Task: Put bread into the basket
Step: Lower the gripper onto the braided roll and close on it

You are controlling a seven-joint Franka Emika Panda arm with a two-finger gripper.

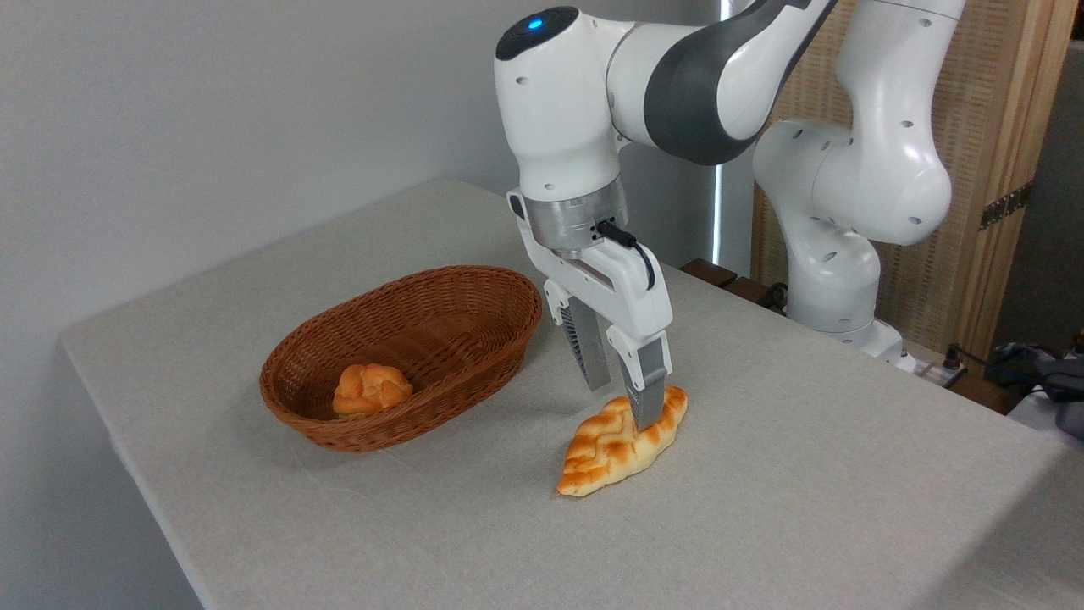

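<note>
Camera view, basket point(474, 292) holding small bun point(370, 389), bread point(603, 451) outside

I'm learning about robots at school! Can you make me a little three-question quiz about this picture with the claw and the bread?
1. True or false: the braided bread is already inside the basket.
2. What sits in the basket? A) a small round bun B) a spoon C) nothing
3. Fill in: the claw is reaching down over the ____.

Key: 1 false, it lies on the table. 2 A, the bun. 3 bread.
</note>
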